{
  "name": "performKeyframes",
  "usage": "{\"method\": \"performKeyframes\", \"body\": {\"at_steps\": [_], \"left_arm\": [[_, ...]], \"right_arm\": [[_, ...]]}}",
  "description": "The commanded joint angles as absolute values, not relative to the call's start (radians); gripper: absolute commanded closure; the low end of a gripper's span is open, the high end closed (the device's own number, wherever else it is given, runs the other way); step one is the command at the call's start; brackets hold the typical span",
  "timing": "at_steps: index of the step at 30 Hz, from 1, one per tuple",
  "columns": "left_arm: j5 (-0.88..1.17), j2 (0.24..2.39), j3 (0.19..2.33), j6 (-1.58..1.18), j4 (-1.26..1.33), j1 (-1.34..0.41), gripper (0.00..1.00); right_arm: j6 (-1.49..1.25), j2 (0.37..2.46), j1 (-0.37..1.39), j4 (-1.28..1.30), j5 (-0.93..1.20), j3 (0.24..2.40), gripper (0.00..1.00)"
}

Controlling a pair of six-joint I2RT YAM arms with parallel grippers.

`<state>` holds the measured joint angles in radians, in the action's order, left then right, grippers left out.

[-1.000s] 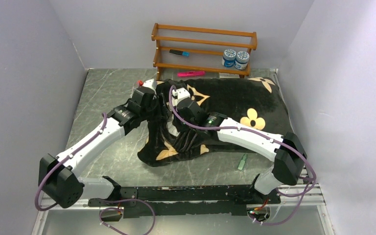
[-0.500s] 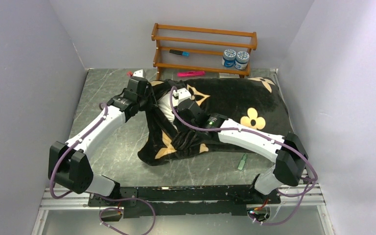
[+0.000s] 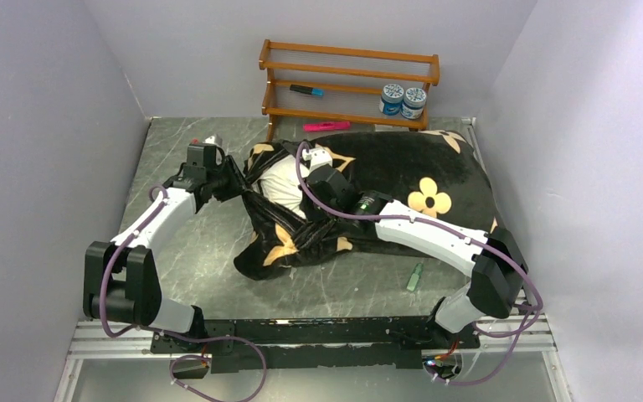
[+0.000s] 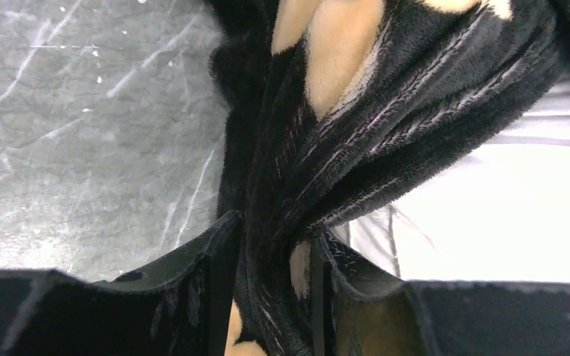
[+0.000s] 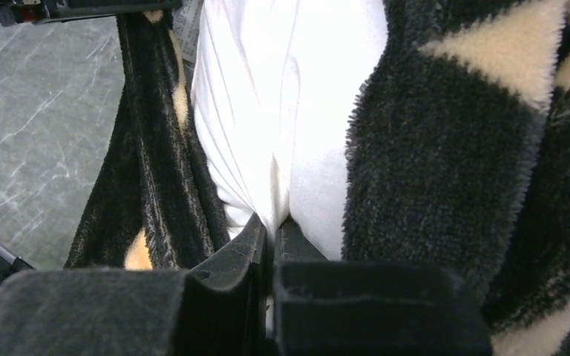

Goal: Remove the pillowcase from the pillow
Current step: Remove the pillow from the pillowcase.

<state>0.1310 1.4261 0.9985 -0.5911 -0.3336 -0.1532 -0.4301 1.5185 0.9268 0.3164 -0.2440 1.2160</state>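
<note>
across the middle of the top view, on the grey marbled bench [image 3: 176, 243], lies the pillowcase [image 3: 402, 167], black plush with cream flowers, covering most of the pillow [image 3: 283, 180]. only a white patch of the pillow shows, left of centre, where the cover's mouth gapes. the cover's loose end is bunched toward the lower left of the heap, resting on the bench. the left claw [image 4: 267, 256] is closed narrowly on a gathered fold of the pillowcase: in its wrist view black pile with a cream patch fills the gap between the fingers, and the fold runs up toward the upper right. the right claw [image 5: 271, 230] is pinched tight on the pillow's white fabric, with the cover's black pile on either side of it. at the top of the top view a wooden rack [image 3: 347, 84] holds two blue-and-white jars [image 3: 403, 100] and a blue-tipped marker [image 3: 306, 90]; a pink object [image 3: 326, 126] lies just below it. a small green item [image 3: 415, 276] lies on the bench near the pillowcase's lower right edge.
</note>
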Motion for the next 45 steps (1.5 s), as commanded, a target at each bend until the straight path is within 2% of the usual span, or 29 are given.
{"method": "performKeyframes", "body": {"at_steps": [1,7,14,16,17,18,20,29,31,36,45], "left_arm": [[0.033,1.425,0.941,-0.526,-0.364,-0.053,0.57],[0.283,1.302,0.911,-0.563,-0.320,-0.070,0.53],[0.379,1.163,0.929,-0.638,-0.362,-0.122,0.49],[0.345,1.123,0.938,-0.670,-0.388,-0.151,0.46],[0.324,1.104,0.942,-0.682,-0.404,-0.166,0.36],[0.302,1.086,0.945,-0.698,-0.420,-0.180,0.30],[0.259,1.056,0.953,-0.730,-0.459,-0.212,0.25],[0.068,0.945,0.919,-0.981,-0.508,-0.458,0.21],[0.021,0.948,0.911,-1.023,-0.505,-0.515,0.18],[-0.094,1.003,0.941,-1.075,-0.510,-0.644,0.18],[-0.274,1.048,0.906,-1.150,-0.497,-0.734,0.20]], "right_arm": [[-0.398,1.424,0.868,0.395,-0.349,1.211,1.00],[-0.373,1.459,0.868,0.353,-0.262,1.247,1.00],[-0.344,1.509,0.870,0.345,-0.211,1.301,1.00],[-0.331,1.524,0.871,0.354,-0.209,1.317,1.00],[-0.325,1.529,0.871,0.356,-0.206,1.324,1.00],[-0.321,1.533,0.871,0.356,-0.203,1.328,1.00],[-0.314,1.536,0.871,0.355,-0.198,1.333,1.00],[-0.308,1.535,0.877,0.326,-0.158,1.304,1.00],[-0.312,1.533,0.879,0.318,-0.151,1.295,1.00],[-0.315,1.520,0.886,0.299,-0.137,1.269,1.00],[-0.323,1.469,0.894,0.286,-0.135,1.206,1.00]]}}
